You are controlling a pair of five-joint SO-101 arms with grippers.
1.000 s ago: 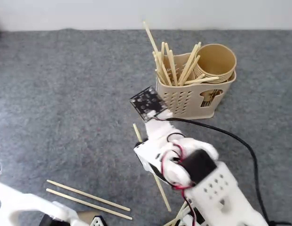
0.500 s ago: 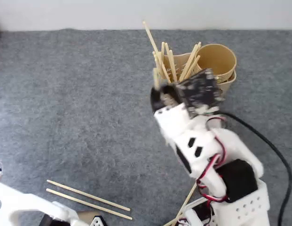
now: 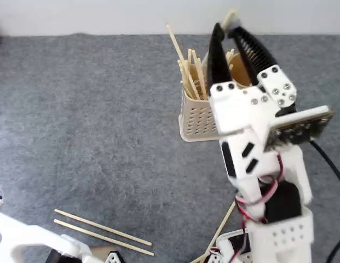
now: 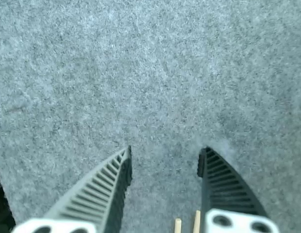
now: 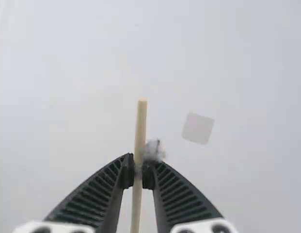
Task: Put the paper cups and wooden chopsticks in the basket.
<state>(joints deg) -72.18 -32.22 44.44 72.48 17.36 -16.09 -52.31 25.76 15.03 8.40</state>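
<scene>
A beige perforated basket [image 3: 197, 121] stands at the far side of a grey felt mat [image 3: 93, 120]. It already holds stacked paper cups [image 3: 236, 70] and a bundle of wooden chopsticks [image 3: 190, 74] that lean out over its rim.

The right gripper [image 3: 227, 30] is raised above the basket and points up and away towards a pale wall. In the right wrist view, the right gripper [image 5: 138, 167] is pinched tight on 1 held chopstick [image 5: 139, 126], whose tip sticks out past the fingertips. That tip [image 3: 230, 17] also shows in the high view, above the cups.

The left gripper [image 4: 165, 153] hangs low over bare mat with its fingers partly open and nothing between them. 2 chopstick ends [image 4: 178, 224] show at the edge of its view.

A loose pair of chopsticks [image 3: 101, 233] lies side by side on the near mat, well apart from the basket. Another stray chopstick [image 3: 223, 227] lies near the base of the right arm.

The task looks mostly done. No cup is seen outside the basket. Left to do are dropping the held chopstick in and collecting at least 3 more from the mat.
</scene>
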